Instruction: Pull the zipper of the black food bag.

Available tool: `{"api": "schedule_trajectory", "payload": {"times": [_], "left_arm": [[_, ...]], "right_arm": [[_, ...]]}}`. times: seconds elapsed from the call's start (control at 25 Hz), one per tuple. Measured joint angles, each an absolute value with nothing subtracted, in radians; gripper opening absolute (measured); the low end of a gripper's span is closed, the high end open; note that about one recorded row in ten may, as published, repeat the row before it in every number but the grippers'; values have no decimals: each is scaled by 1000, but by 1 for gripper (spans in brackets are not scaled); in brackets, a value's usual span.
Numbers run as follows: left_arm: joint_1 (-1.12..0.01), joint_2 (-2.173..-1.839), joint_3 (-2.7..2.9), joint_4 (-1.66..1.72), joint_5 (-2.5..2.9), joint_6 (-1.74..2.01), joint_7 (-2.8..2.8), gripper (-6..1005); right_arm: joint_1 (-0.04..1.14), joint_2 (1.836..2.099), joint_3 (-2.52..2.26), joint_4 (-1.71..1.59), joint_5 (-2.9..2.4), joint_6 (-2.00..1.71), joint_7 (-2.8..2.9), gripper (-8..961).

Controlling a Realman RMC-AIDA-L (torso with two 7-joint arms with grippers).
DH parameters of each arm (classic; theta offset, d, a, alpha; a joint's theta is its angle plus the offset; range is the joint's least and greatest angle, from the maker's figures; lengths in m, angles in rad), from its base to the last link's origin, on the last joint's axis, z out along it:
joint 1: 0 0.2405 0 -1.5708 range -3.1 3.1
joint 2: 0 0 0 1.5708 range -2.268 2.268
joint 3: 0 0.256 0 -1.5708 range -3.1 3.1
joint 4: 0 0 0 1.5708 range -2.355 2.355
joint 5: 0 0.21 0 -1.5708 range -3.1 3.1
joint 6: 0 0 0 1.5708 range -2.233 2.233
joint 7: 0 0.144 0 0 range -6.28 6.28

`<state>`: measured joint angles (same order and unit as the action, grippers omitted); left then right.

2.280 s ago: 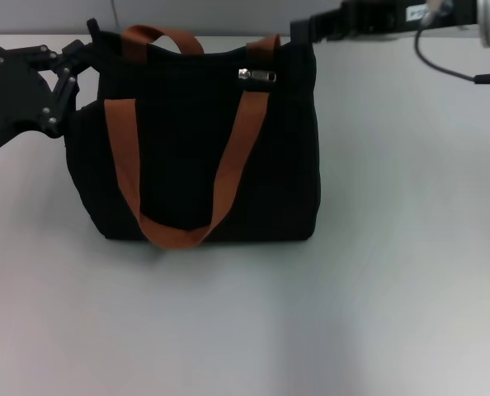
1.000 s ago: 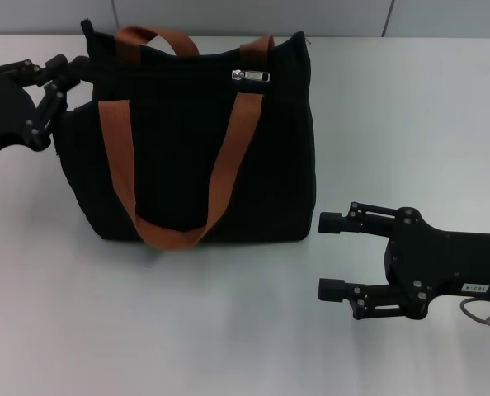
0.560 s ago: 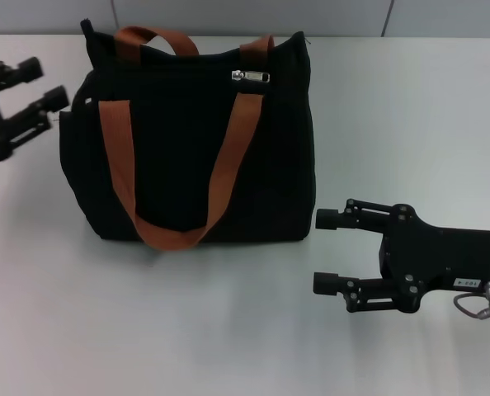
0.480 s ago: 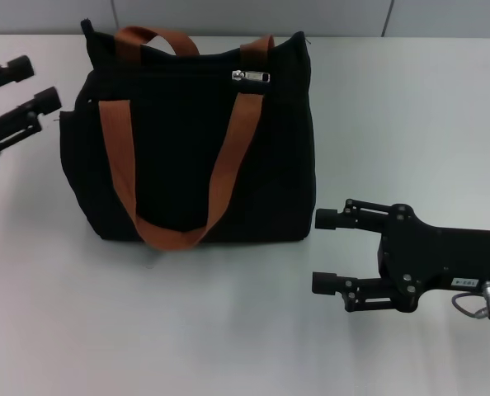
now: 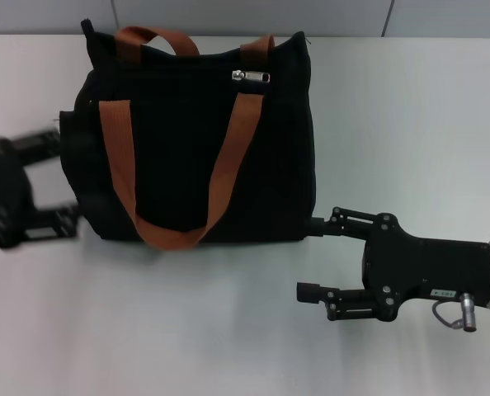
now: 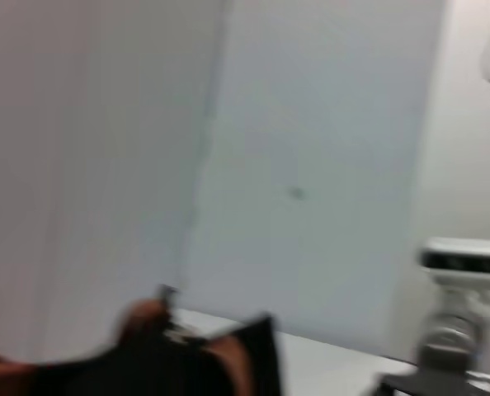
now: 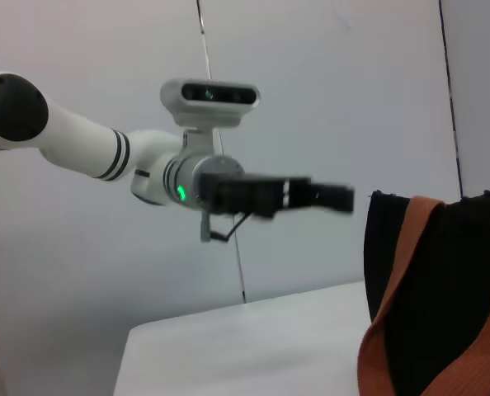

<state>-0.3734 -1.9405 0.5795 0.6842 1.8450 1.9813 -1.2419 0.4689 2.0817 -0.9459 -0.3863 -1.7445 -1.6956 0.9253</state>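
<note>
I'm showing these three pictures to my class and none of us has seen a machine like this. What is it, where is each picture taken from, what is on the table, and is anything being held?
It is a robot with two arms, each ending in a grasping tool. The large picture looks down from a camera on its head. The other two come from cameras on its wrists, looking sideways across the room.

On the white table stands a black food bag with brown-orange strap handles. Its small silver zipper sits on the rim, near the bag's right end.

The left tool is blurred beside the bag's left side; the right tool is low by the bag's right corner. Both are open and hold nothing. The right wrist picture shows the left arm across the table.
</note>
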Motion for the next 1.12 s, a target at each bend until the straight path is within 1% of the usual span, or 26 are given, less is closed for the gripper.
{"api": "schedule_trajectory", "payload": {"times": [0.24, 0.32, 0.56, 1.12], "left_arm": [[-357, -1978, 719, 645, 1897, 1967, -1177, 812], [-358, -1983, 720, 607, 1944, 1959, -1147, 812], [-353, -1985, 714, 534, 1990, 1908, -1062, 812], [-341, -1979, 712, 532, 1992, 1912, -1059, 812]], "right_arm": [[474, 2083, -948, -340, -1743, -1683, 858, 817], [476, 2084, -949, -329, -1745, -1677, 851, 817], [508, 2085, -959, -259, -1750, -1661, 822, 817], [514, 2086, -976, -245, -1752, -1649, 822, 818]]}}
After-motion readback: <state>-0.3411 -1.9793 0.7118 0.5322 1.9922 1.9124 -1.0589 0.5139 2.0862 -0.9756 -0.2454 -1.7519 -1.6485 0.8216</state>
